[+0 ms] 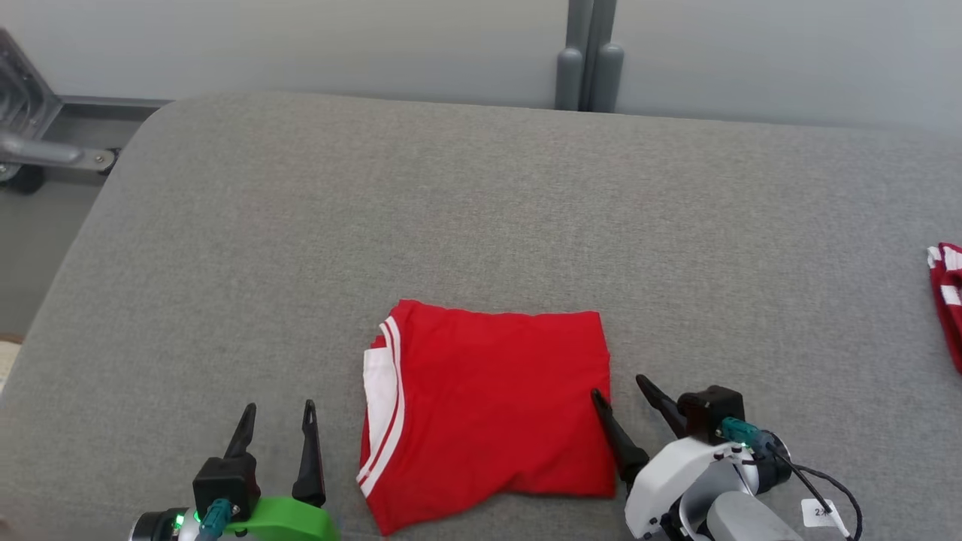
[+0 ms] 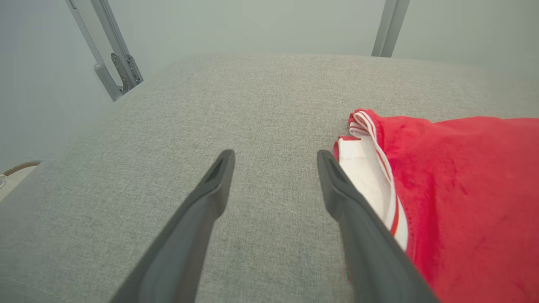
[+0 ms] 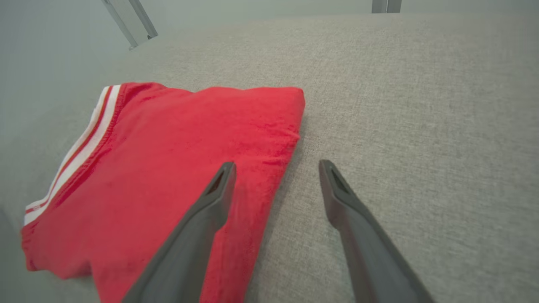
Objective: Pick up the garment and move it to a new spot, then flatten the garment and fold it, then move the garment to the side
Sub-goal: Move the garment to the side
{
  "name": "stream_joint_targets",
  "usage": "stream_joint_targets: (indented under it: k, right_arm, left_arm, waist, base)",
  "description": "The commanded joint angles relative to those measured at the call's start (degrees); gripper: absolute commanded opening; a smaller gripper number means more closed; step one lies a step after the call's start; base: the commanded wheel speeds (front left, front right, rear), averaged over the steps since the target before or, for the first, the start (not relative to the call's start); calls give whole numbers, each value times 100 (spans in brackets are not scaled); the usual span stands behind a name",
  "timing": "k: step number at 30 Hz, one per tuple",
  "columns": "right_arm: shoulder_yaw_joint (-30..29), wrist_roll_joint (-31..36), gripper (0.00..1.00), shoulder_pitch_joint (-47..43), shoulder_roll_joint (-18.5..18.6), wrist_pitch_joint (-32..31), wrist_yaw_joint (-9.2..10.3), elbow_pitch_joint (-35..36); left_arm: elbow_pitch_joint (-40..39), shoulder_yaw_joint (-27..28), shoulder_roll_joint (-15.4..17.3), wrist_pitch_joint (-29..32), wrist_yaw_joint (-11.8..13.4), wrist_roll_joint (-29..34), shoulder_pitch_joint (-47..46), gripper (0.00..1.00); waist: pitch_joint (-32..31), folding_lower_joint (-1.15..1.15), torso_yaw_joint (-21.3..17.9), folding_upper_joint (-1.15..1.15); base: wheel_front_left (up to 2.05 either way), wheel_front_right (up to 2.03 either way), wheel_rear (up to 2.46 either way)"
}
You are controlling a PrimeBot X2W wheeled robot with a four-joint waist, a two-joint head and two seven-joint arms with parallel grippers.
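1. Hovering with both grippers spread wide and empty: left gripper (image 1: 279,409) sits just beside the striped left edge of the garment (image 1: 488,406), and right gripper (image 1: 618,387) straddles its right edge.
2. Red and folded into a neat rectangle, the garment lies near the middle of the front edge of the grey padded table (image 1: 481,210).
3. Folding looks done to me, so this is the move-to-the-side step.
4. Next I'd need both jaws under the stacked layers, then a firm pinch and an even lift so nothing unfolds.

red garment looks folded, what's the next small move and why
Probably lower the right gripper and close it on the right edge of the red garment: it lies folded, that gripper's open fingers straddle the edge, one over cloth and one over the grey surface, and moving it aside is not yet done.
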State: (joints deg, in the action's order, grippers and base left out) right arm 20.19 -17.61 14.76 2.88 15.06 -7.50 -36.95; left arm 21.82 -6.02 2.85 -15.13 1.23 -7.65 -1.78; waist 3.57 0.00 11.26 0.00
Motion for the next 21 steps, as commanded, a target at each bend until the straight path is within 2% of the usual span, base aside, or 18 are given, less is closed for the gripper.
stream_joint_targets:
  k: [1,8,9,10,11,13,17,21]
  right_arm:
    - [16,-16,100,73,20,13,4,-82]
    - [-85,-282,100,411,16,12,4,-889]
    - [15,-336,79,450,11,8,3,-943]
    - [100,-412,25,473,5,-1,3,-984]
    - [164,-489,0,483,9,-1,3,-1011]
    - [270,-587,0,521,14,-1,3,-1010]
    - [43,-543,0,550,34,9,7,-811]
    - [-321,-389,0,392,77,13,8,-660]
  left_arm:
    - [4,-4,16,7,12,26,-76,100]
    - [-7,30,15,7,-17,65,-110,100]
    - [-12,24,15,7,-14,62,-110,100]
    - [-16,21,15,7,-4,58,-115,100]
    - [-15,12,15,7,11,46,-128,100]
    - [-15,-7,15,7,16,11,-143,100]
    - [-33,-48,16,7,-4,-25,-130,100]
    - [-28,-47,17,8,-16,15,-53,100]
  waist:
    - [230,0,350,0]
    - [314,0,601,0]
    - [318,0,613,0]
    - [322,0,616,0]
    - [322,0,611,0]
    - [310,0,568,0]
    - [232,0,369,0]
    - [99,0,-81,0]
  base:
    - [0,0,0]
    - [0,0,0]
    - [0,0,0]
    - [0,0,0]
    - [0,0,0]
    - [0,0,0]
    - [0,0,0]
    - [0,0,0]
